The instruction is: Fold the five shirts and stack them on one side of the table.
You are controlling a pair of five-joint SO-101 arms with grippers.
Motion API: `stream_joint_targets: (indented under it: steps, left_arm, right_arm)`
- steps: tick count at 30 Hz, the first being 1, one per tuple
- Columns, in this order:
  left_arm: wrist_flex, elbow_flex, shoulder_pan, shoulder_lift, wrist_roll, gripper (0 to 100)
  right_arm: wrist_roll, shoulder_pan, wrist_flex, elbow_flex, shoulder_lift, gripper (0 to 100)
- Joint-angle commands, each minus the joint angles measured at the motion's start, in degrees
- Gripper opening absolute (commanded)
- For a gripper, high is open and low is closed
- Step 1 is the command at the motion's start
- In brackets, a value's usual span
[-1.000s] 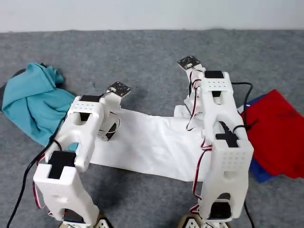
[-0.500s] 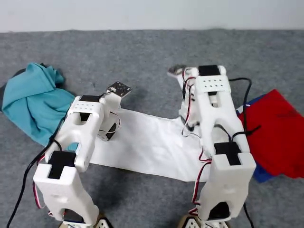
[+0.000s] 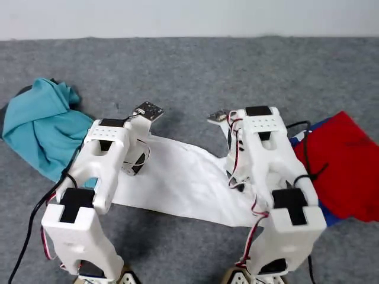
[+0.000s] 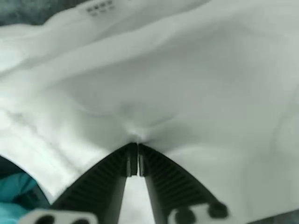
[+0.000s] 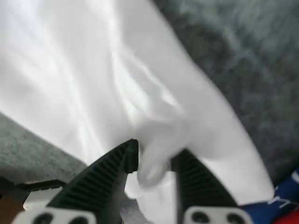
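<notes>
A white shirt [image 3: 183, 177] lies spread across the middle of the grey table between the two arms. My left gripper [image 4: 134, 151] is shut, pinching a fold of the white shirt [image 4: 187, 70] at its left part, beside the teal shirt. In the high view it sits low on the cloth [image 3: 138, 161]. My right gripper [image 5: 154, 163] is opening around a bunched piece of the white shirt [image 5: 70, 70] near its right edge. From above, that gripper is hidden under the right arm [image 3: 263, 136].
A crumpled teal shirt [image 3: 41, 127] lies at the left over something dark [image 3: 23, 92]. A red shirt [image 3: 346, 163] lies at the right on top of a blue one [image 3: 325, 218]. Bare grey table [image 3: 189, 71] stretches behind the arms to a white wall.
The right arm has swung toward the near edge, dragging the white shirt's far right corner inward. The left arm has stayed still.
</notes>
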Motion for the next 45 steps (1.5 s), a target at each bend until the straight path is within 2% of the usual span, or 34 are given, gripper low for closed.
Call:
stream_joint_targets:
  steps: [1,4,7,10,14,19,28,38,45]
  left_arm:
    - [-2.1,1.0,0.1,1.0,0.1,2]
    - [-2.1,1.0,0.1,1.0,0.1,2]
    - [-2.1,1.0,0.1,1.0,0.1,2]
    - [-2.1,1.0,0.1,1.0,0.1,2]
    - [-2.1,1.0,0.1,1.0,0.1,2]
    - [-2.1,1.0,0.1,1.0,0.1,2]
    - [-2.2,1.0,0.1,1.0,0.1,2]
    - [-2.2,1.0,0.1,1.0,0.1,2]
    - [-2.2,1.0,0.1,1.0,0.1,2]
  right_arm:
    - [0.6,-0.7,0.0,2.9,-6.2,22.0]
    - [1.0,-2.9,0.2,6.8,-9.5,22.4]
    - [4.7,-5.4,0.4,9.6,-13.1,22.4]
    - [4.4,-2.7,-2.1,5.6,-17.5,22.4]
    - [-2.6,4.2,-10.2,-2.3,-18.6,22.5]
    - [-9.0,8.9,-18.6,-8.6,-10.2,22.4]
    - [-9.9,4.3,-9.7,-18.9,7.8,22.3]
    - [-11.2,-4.7,1.0,-19.4,8.6,22.3]
    - [-13.0,-7.2,1.6,-18.9,9.3,22.3]
